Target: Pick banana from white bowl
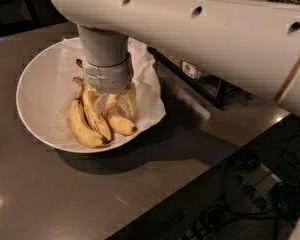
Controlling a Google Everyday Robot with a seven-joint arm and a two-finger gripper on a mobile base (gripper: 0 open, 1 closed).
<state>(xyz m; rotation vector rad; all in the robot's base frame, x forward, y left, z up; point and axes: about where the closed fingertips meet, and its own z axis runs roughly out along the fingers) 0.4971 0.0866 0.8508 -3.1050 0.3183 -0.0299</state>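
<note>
We see the white bowl (pixel 26 81) resting on a dark grey countertop (pixel 65 199), toward the upper left of the view. Crinkled white paper (pixel 146 96) lines it and spills over the rim on the right side.

Three bananas lie in the bowl's near half. The banana (pixel 121 124) we are after is the loose one on the right. It is yellow and lightly speckled, and its dark brown tip points toward the bowl's near right rim. Just beside it on the left lie the two paired bananas (pixel 86 126), more heavily speckled and pressed against each other. Their stem ends show just left of the wrist.

The robot's big white arm (pixel 200 29) crosses the top of the view from the right. Its grey wrist (pixel 105 59) points straight down into the bowl. The gripper (pixel 115 100) sits right below the wrist, low inside the bowl and directly over the upper end of the loose banana, which shows through pale, half-clear parts. The gripper is about half open, but we cannot tell whether it has a hold on the fruit. The banana's lower half lies on the paper.

Past the counter's edge at the lower right, dark cables (pixel 262 196) lie on a dim floor.
</note>
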